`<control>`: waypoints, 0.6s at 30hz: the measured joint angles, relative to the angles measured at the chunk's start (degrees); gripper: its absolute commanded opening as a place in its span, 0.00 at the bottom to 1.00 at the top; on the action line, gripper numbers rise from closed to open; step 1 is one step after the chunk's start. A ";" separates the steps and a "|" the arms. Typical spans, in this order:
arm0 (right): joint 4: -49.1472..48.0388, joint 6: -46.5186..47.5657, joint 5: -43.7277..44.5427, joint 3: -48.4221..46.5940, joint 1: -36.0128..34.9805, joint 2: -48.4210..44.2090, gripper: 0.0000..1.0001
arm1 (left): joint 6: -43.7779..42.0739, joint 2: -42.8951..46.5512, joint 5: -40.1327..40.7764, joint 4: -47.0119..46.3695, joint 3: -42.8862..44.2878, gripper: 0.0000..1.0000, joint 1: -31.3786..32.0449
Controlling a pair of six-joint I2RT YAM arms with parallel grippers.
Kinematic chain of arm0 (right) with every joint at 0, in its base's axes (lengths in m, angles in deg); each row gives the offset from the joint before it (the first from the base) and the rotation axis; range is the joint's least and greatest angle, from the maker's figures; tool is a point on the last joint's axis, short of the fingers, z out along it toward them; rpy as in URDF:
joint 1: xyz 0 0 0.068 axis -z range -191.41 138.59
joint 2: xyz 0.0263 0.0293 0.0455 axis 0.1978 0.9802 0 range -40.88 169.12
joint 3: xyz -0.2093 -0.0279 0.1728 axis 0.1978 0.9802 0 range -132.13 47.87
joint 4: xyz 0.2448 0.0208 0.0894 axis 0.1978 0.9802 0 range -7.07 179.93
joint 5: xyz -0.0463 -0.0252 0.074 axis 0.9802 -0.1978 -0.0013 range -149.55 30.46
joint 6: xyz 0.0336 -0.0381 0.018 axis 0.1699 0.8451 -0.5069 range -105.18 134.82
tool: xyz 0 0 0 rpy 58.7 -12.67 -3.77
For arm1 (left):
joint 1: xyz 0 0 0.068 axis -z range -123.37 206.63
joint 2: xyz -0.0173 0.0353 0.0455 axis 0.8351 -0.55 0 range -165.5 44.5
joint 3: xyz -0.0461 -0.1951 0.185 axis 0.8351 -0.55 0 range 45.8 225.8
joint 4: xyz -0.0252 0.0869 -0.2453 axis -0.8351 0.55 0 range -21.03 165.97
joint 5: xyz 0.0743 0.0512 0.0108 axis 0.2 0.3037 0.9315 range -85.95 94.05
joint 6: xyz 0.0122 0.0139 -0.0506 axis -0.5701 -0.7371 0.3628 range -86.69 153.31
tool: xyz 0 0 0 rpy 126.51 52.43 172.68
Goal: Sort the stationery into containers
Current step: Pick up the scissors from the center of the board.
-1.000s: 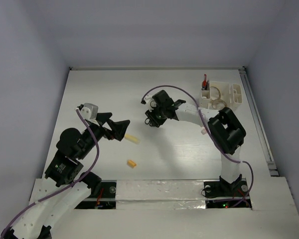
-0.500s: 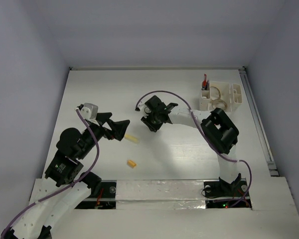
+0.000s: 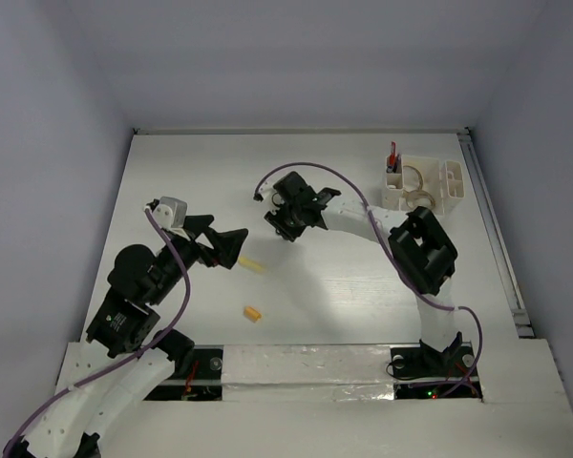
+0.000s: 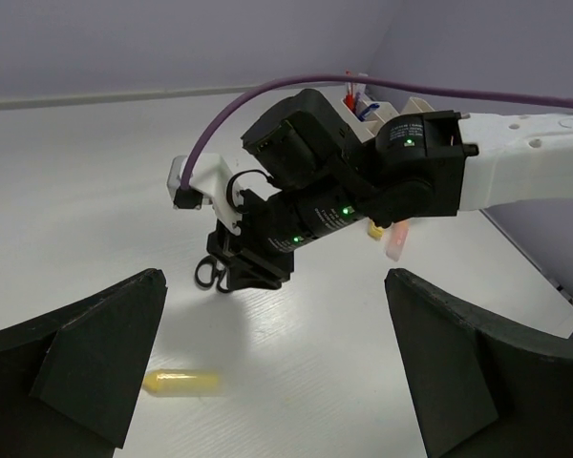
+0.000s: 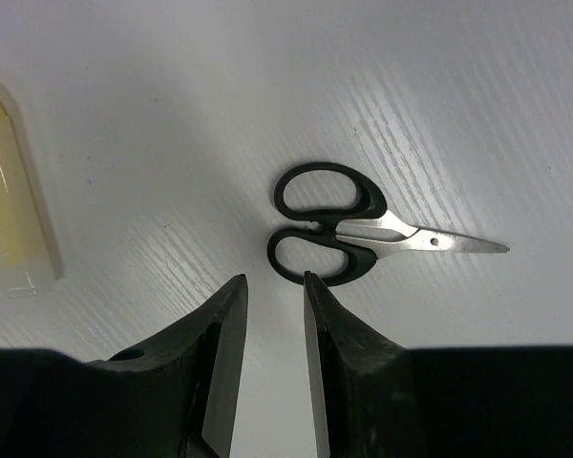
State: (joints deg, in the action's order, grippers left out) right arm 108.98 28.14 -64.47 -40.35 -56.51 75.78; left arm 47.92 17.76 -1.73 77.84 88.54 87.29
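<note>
Small black-handled scissors lie flat on the white table, blades pointing right. My right gripper hovers just short of the handle loops, jaws narrowly open with nothing between them. In the top view it covers the scissors; the left wrist view shows the loops beside its fingers. My left gripper stands wide open and empty over a yellow tube. The white organiser at the back right holds a red pen and tape rolls.
An orange block lies near the front, left of centre. A pink piece and a small yellow piece lie under the right arm. Grey walls close in the table on three sides.
The right arm has swung its gripper left and slightly farther back across the table. The left arm, the yellow tube and the orange block have stayed where they were.
</note>
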 measured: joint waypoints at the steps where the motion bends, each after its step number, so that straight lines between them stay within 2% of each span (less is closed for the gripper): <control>1: 0.04 0.04 0.04 -0.44 0.00 0.11 0.36 | 0.00 0.09 0.00 -0.02 0.00 0.99 0.00; 18: 0.90 -0.02 0.63 -2.91 0.02 5.53 0.32 | 0.00 0.68 0.00 -0.07 -0.02 0.99 -0.42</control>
State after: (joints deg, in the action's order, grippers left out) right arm 109.87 28.12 -63.84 -43.26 -56.49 81.31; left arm 47.92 18.44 -1.73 77.77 88.52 86.87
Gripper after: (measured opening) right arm 0.341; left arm 0.990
